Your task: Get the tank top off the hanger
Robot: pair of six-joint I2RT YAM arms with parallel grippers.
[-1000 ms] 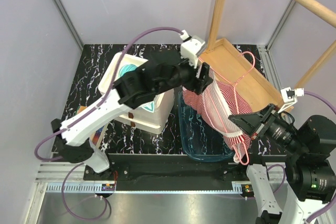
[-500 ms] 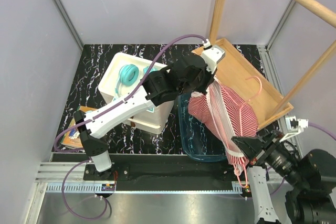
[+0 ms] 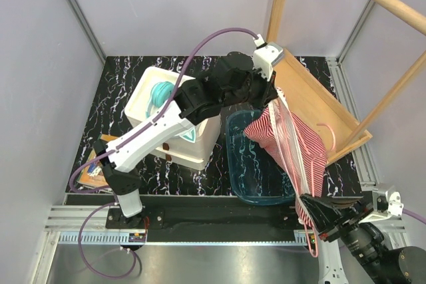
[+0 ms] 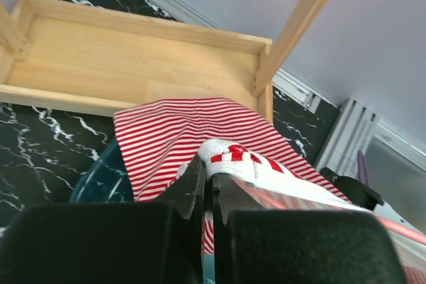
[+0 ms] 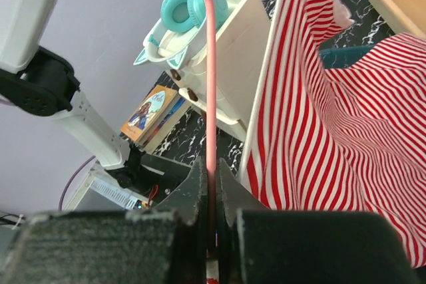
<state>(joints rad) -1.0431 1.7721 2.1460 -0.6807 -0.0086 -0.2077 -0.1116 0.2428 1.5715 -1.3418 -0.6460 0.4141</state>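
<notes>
Marbled black table (image 3: 120, 81) under thin-striped tank top (image 3: 306, 157).

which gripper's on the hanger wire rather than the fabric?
The right gripper: its fingers are closed on the pink wire hanger. The left gripper instead pinches the white edge of the striped tank top.

Left arm (image 3: 166, 124) stretched far forward, fingers (image 4: 192, 185) pressed together; right arm (image 3: 363, 243) low and near, fingers (image 5: 197, 184) likewise clamped.
</notes>
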